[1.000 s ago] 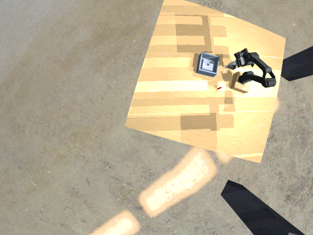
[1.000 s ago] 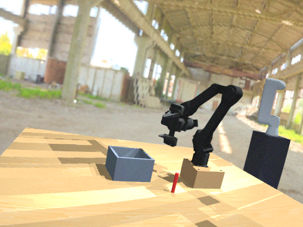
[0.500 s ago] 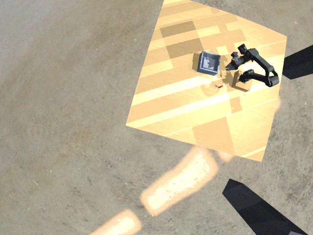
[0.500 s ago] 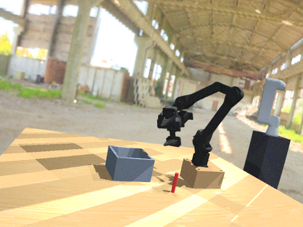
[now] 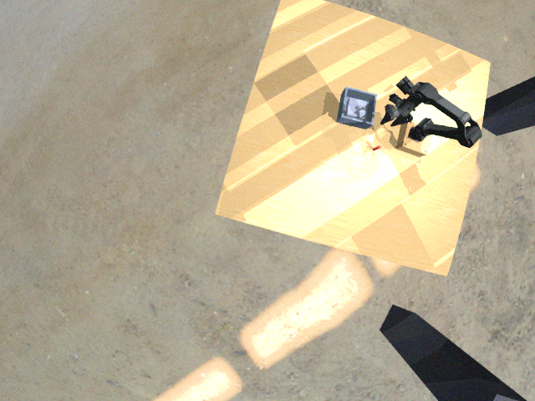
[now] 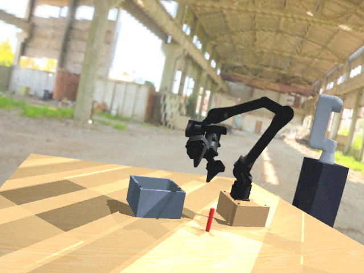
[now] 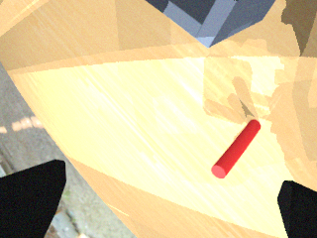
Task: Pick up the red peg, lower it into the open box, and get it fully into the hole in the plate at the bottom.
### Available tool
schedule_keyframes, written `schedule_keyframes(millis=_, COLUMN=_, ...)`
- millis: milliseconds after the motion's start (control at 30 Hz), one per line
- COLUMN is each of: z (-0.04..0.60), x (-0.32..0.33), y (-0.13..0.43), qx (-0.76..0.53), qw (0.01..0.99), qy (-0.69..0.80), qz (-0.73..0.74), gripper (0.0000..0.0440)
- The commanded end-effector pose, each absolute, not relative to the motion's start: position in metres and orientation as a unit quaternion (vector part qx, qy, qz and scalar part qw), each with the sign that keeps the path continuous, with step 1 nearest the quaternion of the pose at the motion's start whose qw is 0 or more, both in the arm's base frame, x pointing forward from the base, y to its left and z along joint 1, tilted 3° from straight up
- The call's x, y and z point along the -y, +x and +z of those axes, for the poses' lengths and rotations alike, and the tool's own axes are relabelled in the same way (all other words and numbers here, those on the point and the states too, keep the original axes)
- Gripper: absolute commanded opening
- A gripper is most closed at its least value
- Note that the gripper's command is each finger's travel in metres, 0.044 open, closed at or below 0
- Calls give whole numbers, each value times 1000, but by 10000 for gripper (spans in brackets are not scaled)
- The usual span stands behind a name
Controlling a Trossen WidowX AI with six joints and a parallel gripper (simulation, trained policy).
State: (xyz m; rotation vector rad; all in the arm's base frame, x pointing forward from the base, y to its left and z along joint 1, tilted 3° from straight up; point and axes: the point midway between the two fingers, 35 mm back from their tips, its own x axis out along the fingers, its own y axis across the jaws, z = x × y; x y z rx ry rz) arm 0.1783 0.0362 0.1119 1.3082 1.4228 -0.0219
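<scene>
From my remote station, I have the 1 black gripper [image 5: 392, 124] [image 6: 201, 175] [image 7: 177, 184] spread wide above the wooden tabletop [image 5: 367, 185] [image 6: 96, 247] [image 7: 119, 109], with nothing between its 2 fingers. The red peg [image 5: 376, 148] [image 6: 210, 219] [image 7: 237, 149] stands upright on the wood, leaning slightly in my exterior view, outside the box and apart from both fingers. Near it, the open blue-gray box [image 5: 340, 122] [image 6: 160, 204] [image 7: 223, 22] rests on the tabletop, its plate [image 5: 357, 106] pale at the bottom. The black arm [image 5: 447, 105] [image 6: 269, 137] arches back from the gripper to a brown block [image 6: 249, 215], which sits near the tabletop's right edge in my top view. Beyond that edge in the exterior view, 1 light gray robot arm [image 6: 318, 126] rises from a dark pedestal [image 6: 338, 176], well apart from my gripper.

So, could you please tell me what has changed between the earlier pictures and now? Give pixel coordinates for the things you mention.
The gripper [image 5: 387, 123] [image 6: 202, 173] has turned at the wrist, and its fingers now show spread apart in the exterior view; nothing has been grasped. The shadows on the table have shifted too. The red peg [image 5: 376, 148] [image 6: 210, 219] [image 7: 236, 149] and open box [image 5: 340, 109] [image 6: 160, 203] [image 7: 238, 22] stayed put.
</scene>
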Motion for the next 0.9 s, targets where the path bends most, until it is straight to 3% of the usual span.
schedule_keyframes(millis=0, z=111, x=-39, y=177, qx=-627, qw=558, qy=541, qz=-51, gripper=440)
schedule_keyframes(millis=867, z=78, x=-82, y=158, qx=-641, qw=544, qy=407, qz=-358, gripper=440)
